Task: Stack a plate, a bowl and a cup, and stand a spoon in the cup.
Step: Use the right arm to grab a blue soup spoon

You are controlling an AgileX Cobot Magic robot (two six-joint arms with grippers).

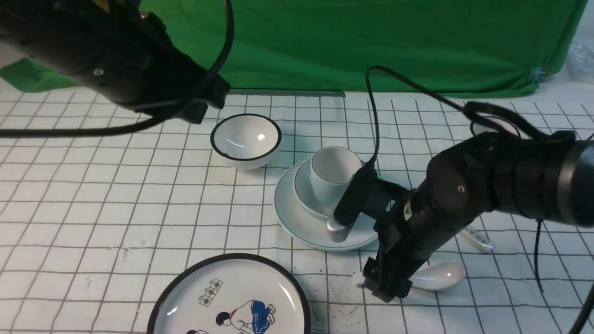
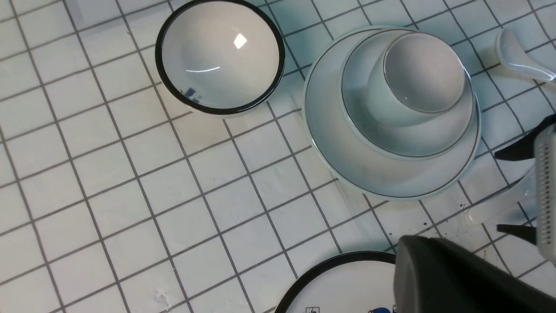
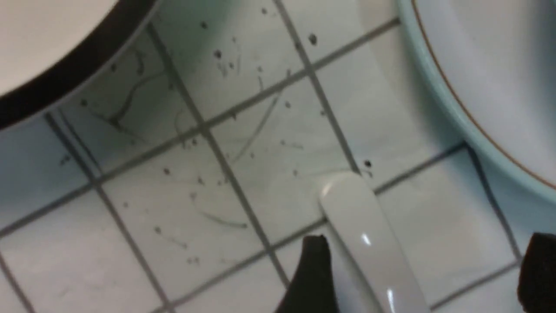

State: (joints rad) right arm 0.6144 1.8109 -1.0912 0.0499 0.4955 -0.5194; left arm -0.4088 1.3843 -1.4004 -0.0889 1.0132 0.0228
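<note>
Surface: white gridded tabletop, dark specks near the spoon
Backdrop: green cloth
Right gripper: spread around the spoon's handle, contact unclear
Left gripper: closed
Stack: cup in bowl on plate

1. Table: white top, dark grid lines, scattered dark specks between the two plates.
2. Pale plate: right of centre, flat.
3. Black-rimmed bowl: upright, toward far edge from pale plate.
4. Cartoon plate: black rim, flat, toward near edge.
5. Plain white spoon: near pale plate, handle pointing toward left edge.
6. Printed spoon: farther right, partly hidden.
7. Black-rimmed piece: toward far right corner, mostly hidden.
</note>
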